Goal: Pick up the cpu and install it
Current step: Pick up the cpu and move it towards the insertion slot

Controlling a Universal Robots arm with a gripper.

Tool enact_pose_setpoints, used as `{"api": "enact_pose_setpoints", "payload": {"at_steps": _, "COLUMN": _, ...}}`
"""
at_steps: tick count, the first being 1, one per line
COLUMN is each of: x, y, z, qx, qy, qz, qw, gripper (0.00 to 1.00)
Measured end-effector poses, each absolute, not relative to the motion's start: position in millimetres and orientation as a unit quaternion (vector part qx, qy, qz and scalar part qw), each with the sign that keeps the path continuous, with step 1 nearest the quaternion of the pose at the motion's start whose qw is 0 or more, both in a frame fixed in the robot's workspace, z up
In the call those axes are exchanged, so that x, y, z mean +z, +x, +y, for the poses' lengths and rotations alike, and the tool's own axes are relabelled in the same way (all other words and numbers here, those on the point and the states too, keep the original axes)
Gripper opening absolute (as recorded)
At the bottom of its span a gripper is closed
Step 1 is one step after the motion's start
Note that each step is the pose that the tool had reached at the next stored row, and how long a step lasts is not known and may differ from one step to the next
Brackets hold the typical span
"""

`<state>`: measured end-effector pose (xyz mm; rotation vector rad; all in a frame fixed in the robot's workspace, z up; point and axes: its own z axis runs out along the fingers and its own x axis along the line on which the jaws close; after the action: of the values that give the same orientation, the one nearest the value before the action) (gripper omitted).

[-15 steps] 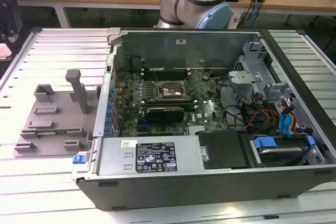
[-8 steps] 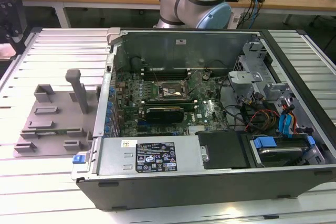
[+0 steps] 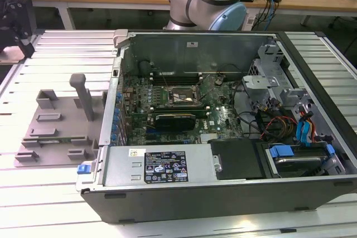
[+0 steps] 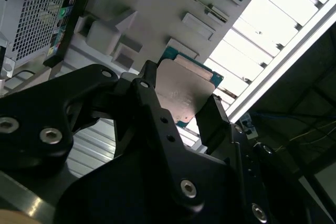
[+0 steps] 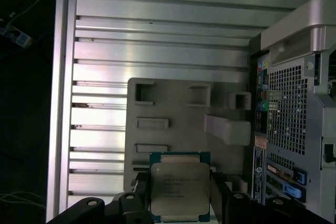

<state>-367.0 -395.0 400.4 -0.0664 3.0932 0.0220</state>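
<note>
Tool [image 3: 17, 32] hangs at the exterior view's left edge above the surface [image 3: 50, 193], off to one side of the grey tray [image 3: 56, 126] and well apart from the open case [image 3: 223, 182], whose socket [image 3: 177, 97] looks unfilled. In the second wrist view its black fingers [image 4: 149, 85] clamp the cpu [image 4: 184, 90] by two opposite edges, with the tray behind. The first wrist view shows the cpu [image 5: 179, 187] gripped over the tray's edge, so pick-up seems done, install not.
</note>
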Motion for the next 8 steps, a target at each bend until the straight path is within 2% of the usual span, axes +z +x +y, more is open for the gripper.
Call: {"api": "enact_pose_setpoints", "payload": {"at_steps": 8, "x": 400, "y": -353, "z": -395, "qx": 0.007, "qy": -0.021, "qz": 0.999, "qw": 0.024, "gripper": 0.55}}
